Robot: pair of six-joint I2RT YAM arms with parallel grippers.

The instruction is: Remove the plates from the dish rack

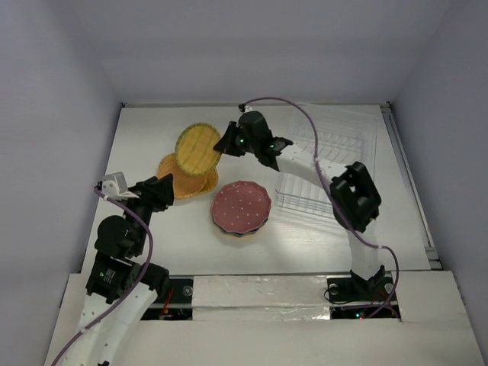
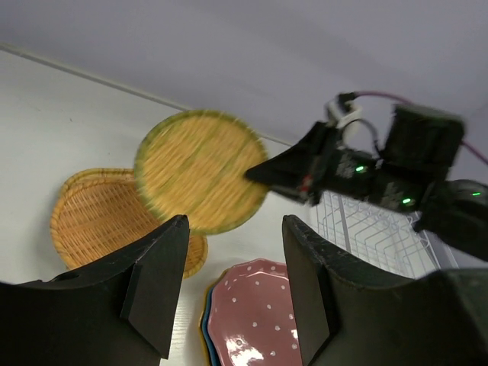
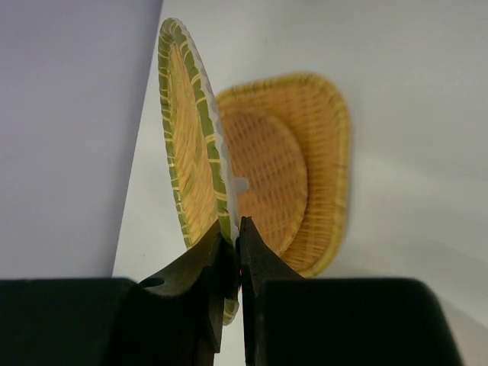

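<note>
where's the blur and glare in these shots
top external: the dish rack nearly washes out on the white table, with glare beside it; left wrist: the right arm looks smeared, a highlight on the pink dotted plate; right wrist: the green-rimmed woven plate is sharp, the orange woven plate behind softer

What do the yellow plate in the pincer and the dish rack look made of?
The yellow plate: basket-weave pattern, green rim, but a thin clean edge, so probably printed plastic, matte. The dish rack: thin white wires, likely coated metal.
</note>
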